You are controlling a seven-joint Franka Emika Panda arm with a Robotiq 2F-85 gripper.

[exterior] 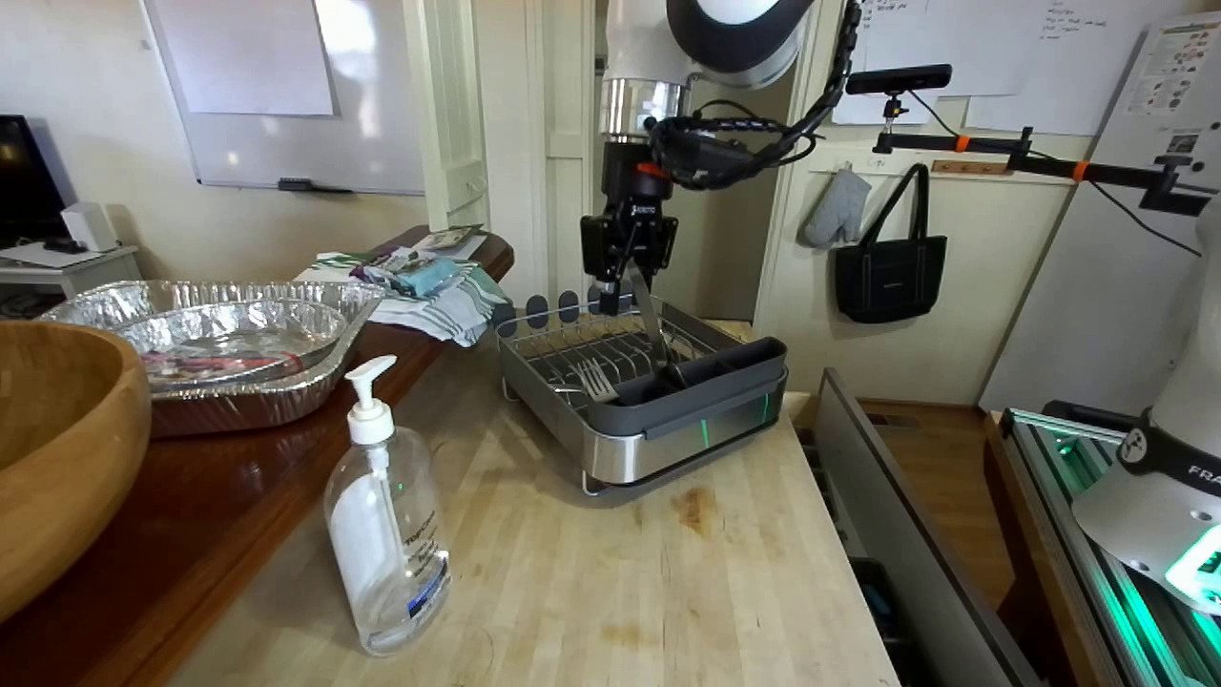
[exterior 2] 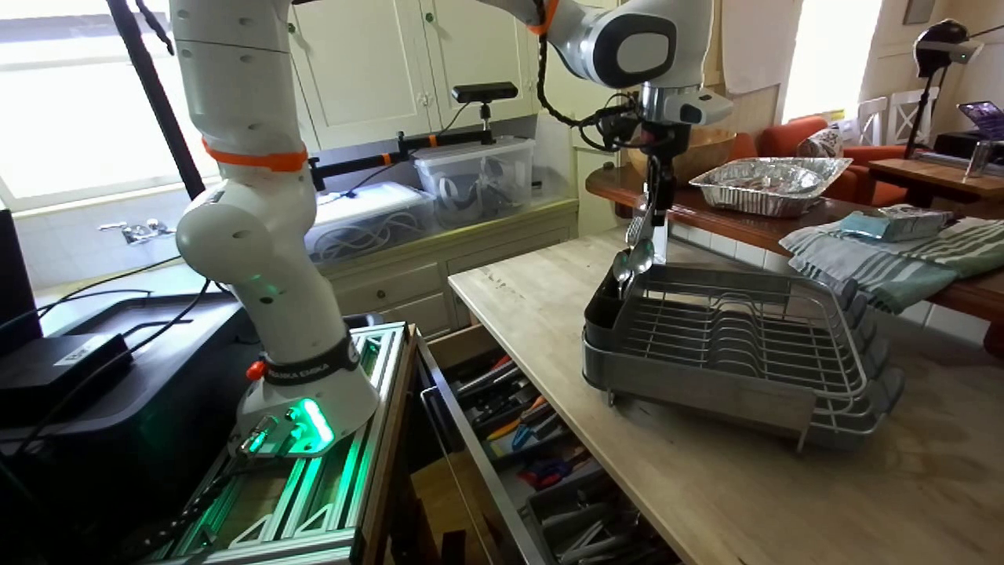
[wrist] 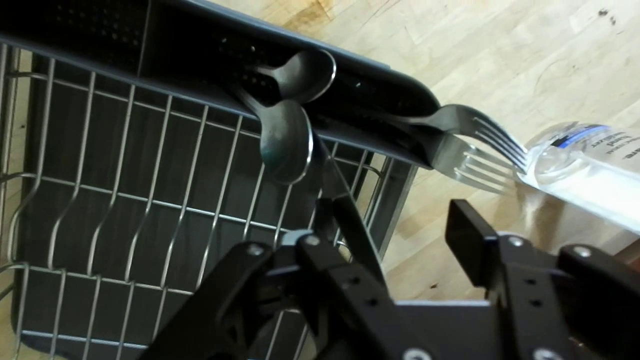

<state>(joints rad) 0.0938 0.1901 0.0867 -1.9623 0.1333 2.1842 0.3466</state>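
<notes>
My gripper is open above the grey dish rack, which also shows in an exterior view. In an exterior view the gripper points down at a knife. The knife leans up out of the dark cutlery caddy. In the wrist view the knife blade runs between the fingers, close along the left one; I cannot tell whether they touch. Two spoons and two forks also stand in the caddy. The knife's lower end is hidden inside it.
A clear pump bottle stands on the wooden counter. An open drawer with utensils is below the counter's edge. Foil trays, a wooden bowl and folded towels lie on the higher ledge.
</notes>
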